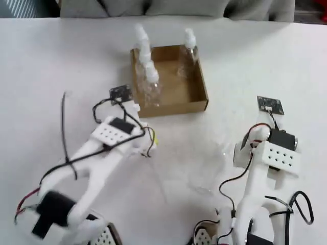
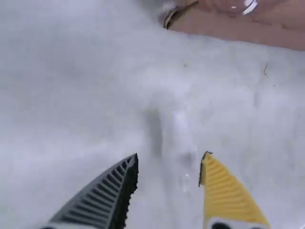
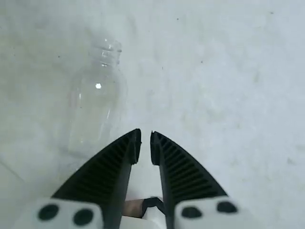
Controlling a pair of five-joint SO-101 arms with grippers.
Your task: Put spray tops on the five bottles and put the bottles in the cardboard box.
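A: Uncapped bottle point(image 3: 97, 109) lies near table's point(image 1: 51, 61) front edge, apart from box point(image 1: 173, 108). The right gripper point(image 3: 144, 143) is clenched and empty; the left gripper point(image 2: 169, 164) is released.
B: Spread right, grasp mid-body, stand upright. Blur under left is possibly a spray top point(image 2: 178, 129).

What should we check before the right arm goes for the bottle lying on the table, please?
1. Right gripper open wide enough for the bottle: not ok, its fingers are almost together, with nothing between them.
2. Spray top fitted on that bottle: not ok, the threaded neck is bare.
3. Left gripper ready to help: ok, it is open over the table.
4. Room in the cardboard box: ok, bare floor shows between the capped bottles.
5. Spare spray top located: cannot tell.
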